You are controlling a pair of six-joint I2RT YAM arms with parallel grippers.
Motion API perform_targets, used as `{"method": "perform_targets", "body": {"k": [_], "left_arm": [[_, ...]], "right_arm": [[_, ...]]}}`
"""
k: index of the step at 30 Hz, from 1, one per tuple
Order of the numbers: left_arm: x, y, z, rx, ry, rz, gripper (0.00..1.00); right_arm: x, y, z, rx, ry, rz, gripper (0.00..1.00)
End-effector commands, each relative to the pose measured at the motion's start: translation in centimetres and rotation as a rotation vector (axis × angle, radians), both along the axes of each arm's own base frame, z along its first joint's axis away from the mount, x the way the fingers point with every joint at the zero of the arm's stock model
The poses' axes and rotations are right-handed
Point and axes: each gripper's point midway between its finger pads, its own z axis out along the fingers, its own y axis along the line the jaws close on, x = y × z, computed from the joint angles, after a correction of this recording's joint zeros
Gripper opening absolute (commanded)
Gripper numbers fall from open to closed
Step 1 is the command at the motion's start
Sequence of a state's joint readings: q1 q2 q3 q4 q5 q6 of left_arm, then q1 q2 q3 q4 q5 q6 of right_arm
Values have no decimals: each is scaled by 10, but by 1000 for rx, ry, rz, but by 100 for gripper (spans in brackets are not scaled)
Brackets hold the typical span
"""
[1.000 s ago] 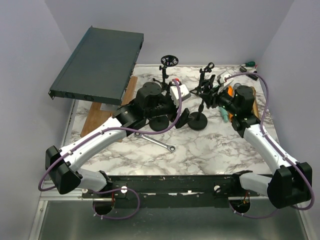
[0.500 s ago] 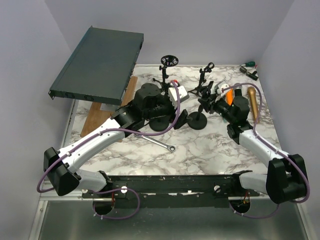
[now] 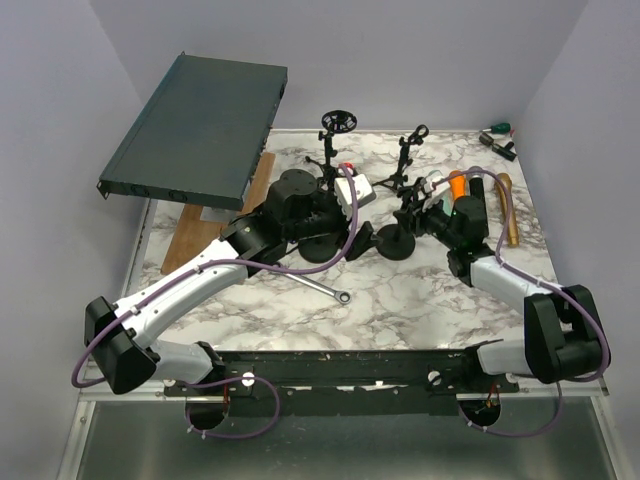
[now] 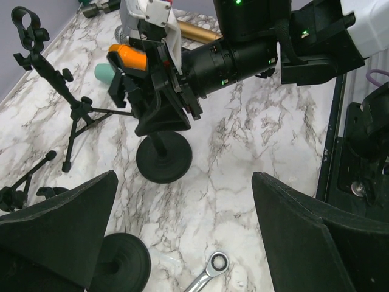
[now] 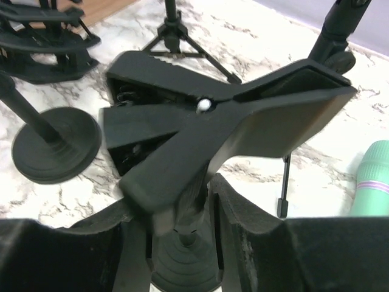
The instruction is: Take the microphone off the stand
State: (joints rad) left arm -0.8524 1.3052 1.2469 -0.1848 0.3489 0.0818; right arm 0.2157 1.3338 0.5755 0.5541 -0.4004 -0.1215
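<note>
Microphone (image 3: 507, 208): slim, gold-coloured, lying flat on the marble table (image 3: 400, 300), right of the stand (image 3: 395, 243) and apart from it. Right gripper (image 5: 182, 207): fingers slightly parted, straddling the stand's post. Left gripper (image 4: 182, 182): spread wide, empty.

Field notes, body only. I see the left arm (image 3: 185, 285) and right arm (image 3: 510, 285) built alike: white tubular links between chunky black joint housings. A thin purple cable (image 3: 82, 355) trails along each, looping loose near the bases. My left gripper (image 4: 185, 176) carries broad matte-black wedge fingers (image 4: 58, 231). Small green status lights (image 4: 236, 2) glow on the right wrist's black barrel.
</note>
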Motion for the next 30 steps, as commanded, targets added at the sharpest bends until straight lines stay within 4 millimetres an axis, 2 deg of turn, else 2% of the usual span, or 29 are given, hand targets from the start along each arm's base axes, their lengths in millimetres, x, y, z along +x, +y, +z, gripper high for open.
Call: {"method": "perform_targets", "body": {"k": [1, 4, 9, 11, 16, 20, 24, 30], "left_arm": [[-4, 6, 10, -25, -28, -4, 96], [-3, 8, 10, -25, -32, 2, 96], [-3, 10, 11, -23, -41, 7, 96], [-2, 11, 11, -20, -44, 10, 96], [1, 11, 12, -17, -42, 15, 96], [2, 11, 12, -17, -42, 20, 96], [2, 13, 12, -15, -45, 24, 96], [5, 14, 10, -7, -47, 32, 96]], "right_arm": [[0, -8, -41, -25, 131, -52, 47], [4, -7, -48, -18, 152, -61, 55], [7, -5, -46, -11, 143, -55, 55], [7, -2, -44, 1, 140, -41, 51], [8, 3, -43, 12, 145, -15, 34], [11, 7, -44, 20, 147, -1, 24], [14, 14, -41, 42, 140, 17, 20], [18, 21, -43, 40, 141, 25, 21]]}}
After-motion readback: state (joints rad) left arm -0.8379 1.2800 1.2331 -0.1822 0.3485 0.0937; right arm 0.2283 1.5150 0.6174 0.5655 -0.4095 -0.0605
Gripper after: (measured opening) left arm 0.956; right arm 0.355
